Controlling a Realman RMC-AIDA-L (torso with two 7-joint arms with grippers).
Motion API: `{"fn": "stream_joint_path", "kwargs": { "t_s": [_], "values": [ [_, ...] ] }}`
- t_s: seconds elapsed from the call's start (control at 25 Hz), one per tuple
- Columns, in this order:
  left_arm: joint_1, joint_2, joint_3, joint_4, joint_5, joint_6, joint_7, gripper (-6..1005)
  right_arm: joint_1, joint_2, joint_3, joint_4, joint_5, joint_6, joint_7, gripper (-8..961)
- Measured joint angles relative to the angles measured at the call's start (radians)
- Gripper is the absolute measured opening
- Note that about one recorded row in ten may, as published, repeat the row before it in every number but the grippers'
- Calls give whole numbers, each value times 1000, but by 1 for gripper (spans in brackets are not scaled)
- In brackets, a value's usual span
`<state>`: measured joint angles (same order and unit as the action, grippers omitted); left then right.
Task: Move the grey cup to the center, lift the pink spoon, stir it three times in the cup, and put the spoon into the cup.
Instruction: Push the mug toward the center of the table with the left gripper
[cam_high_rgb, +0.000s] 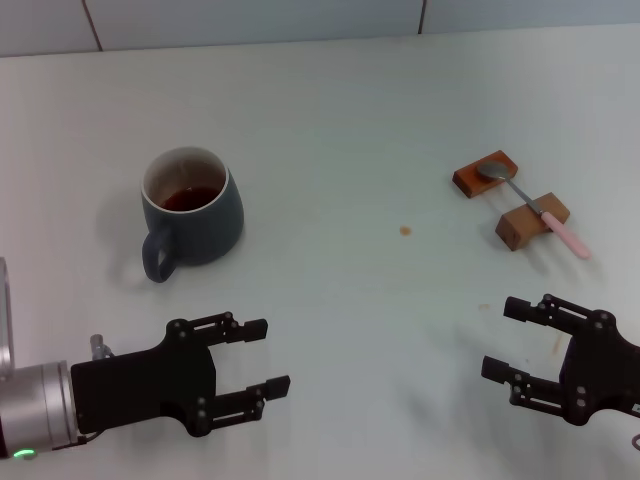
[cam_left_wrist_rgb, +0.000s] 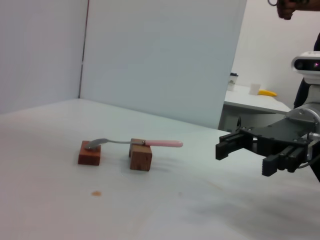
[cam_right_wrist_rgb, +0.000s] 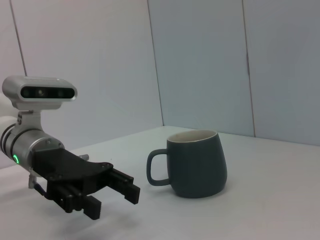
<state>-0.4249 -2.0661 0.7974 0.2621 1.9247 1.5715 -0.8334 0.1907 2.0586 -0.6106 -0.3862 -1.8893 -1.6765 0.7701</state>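
We see the grey cup upright on the left side of the white counter, dark liquid inside, its handle turned toward us. The pink spoon lies on the right, bridged across two wooden blocks, its metal bowl on the far block and its pink handle jutting past the near one. A small brown spot marks the counter between cup and spoon. Our left gripper hovers near the cup, jaws wide and empty. Our right gripper hovers near the spoon, jaws wide and empty.
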Motion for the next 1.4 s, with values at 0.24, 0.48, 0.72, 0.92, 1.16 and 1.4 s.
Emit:
{"fn": "stream_joint_path", "kwargs": {
  "t_s": [0.24,0.48,0.72,0.92,1.16,1.4],
  "values": [
    [-1,0,1,5,0,-11,-19,657,1,0,0,-1,1,1,0,752],
    [-1,0,0,2,0,-13,-20,549,4,0,0,-1,1,2,0,752],
    [-2,0,-7,0,-7,-9,-21,243,6,0,0,-2,1,2,1,751],
    [-4,-3,-73,-4,-36,51,-21,55,6,0,2,0,1,2,2,751],
    [-9,-3,-262,-8,-233,138,-10,1,4,0,10,3,1,1,2,751],
    [-18,3,-431,34,-341,-93,181,4,2,2,11,6,1,1,2,751]
  ]
}}
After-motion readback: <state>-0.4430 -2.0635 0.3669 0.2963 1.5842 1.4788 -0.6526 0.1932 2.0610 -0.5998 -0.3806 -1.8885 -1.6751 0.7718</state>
